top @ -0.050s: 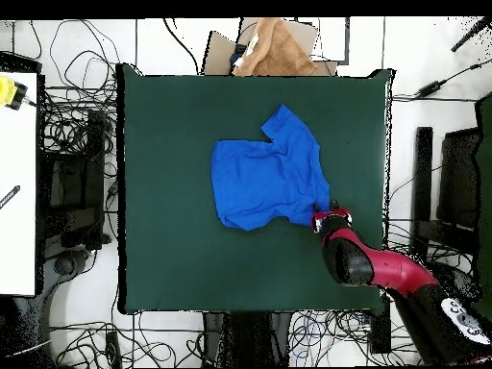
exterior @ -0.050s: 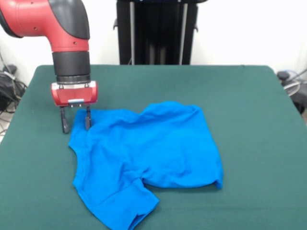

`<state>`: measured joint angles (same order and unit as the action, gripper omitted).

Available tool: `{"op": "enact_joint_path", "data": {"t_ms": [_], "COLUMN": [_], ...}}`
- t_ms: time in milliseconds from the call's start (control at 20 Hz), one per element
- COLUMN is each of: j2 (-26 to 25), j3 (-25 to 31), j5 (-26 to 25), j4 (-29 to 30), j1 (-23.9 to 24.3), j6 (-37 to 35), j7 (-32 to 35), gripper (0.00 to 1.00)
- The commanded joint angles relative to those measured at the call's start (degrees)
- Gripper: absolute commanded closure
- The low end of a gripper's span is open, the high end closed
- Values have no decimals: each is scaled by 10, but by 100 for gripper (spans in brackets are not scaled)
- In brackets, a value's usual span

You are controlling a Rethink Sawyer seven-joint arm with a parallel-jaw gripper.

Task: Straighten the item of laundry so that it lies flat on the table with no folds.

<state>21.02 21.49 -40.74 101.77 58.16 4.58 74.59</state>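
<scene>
A single bright blue T-shirt lay crumpled near the middle of the dark green tabletop, plain side up, with no lettering showing. In the front view its long axis ran on a diagonal, from a rumpled body section at upper right down to a sleeve that pointed toward the lower left and reached close to the near edge. Folds and ridges crossed the cloth, and one hem was tucked under along the lower right side.

One red and black arm came down at the shirt's upper left corner. Its gripper stood just above the felt with its two dark fingers parted and holding nothing, one finger at the very edge of the cloth, the other on bare felt just beside it.

From overhead the shirt sat slightly toward the far half of the tabletop, with the gripper at its corner nearest the robot. Broad bare felt surrounded the garment on every side, widest to the overhead view's left. Cables lay tangled on the floor around the tabletop.
</scene>
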Motion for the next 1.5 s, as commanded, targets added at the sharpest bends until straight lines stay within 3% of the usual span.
{"op": "enact_joint_path", "data": {"t_ms": [50, 950, 1500], "j2": [-126, -113, -55], "j3": [-14, -21, -55], "j5": [-54, -46, -15], "j4": [-11, -5, 23], "j1": [8, 5, -29], "j6": [-90, -110, -142], "j7": [5, -3, 15], "gripper": [100, 100, 100]}}
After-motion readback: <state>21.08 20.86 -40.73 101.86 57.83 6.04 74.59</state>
